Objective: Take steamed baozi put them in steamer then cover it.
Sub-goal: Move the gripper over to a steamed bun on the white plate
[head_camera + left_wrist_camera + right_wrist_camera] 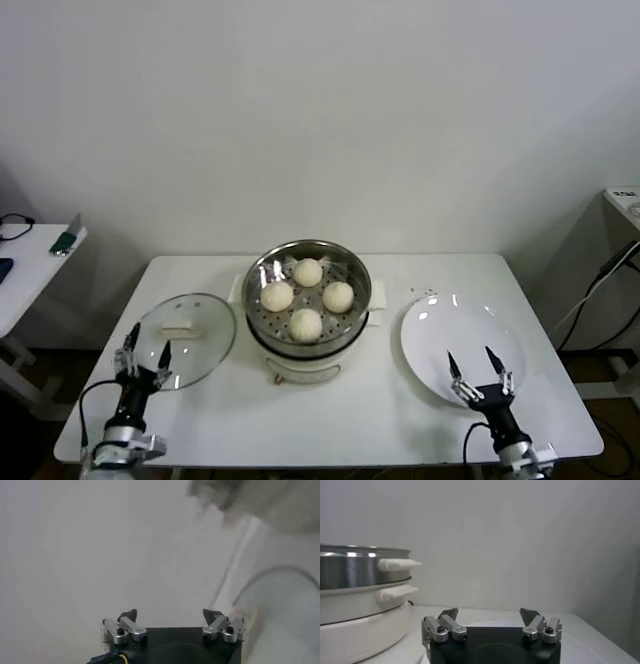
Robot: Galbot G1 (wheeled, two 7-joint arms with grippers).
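Raised over the bench's front left corner, the left gripper points its jaws up and spread apart with nothing between them, its tips at the near edge of a glass lid that lies flat on the bench with a cream handle on top. In the left wrist view the same gripper shows both fingers wide apart and empty. At mid-bench stands the steamer, a shiny steel pot on a cream-white base, uncovered. On its perforated tray sit the four steamed baozi, spaced in a diamond, none touching another. Right of the steamer, well apart from it, lies a flat white plate, bare. The right gripper hovers over the plate's near edge, jaws open and holding nothing; the right wrist view shows its fingers spread, with the steamer's steel wall and cream handles to one side
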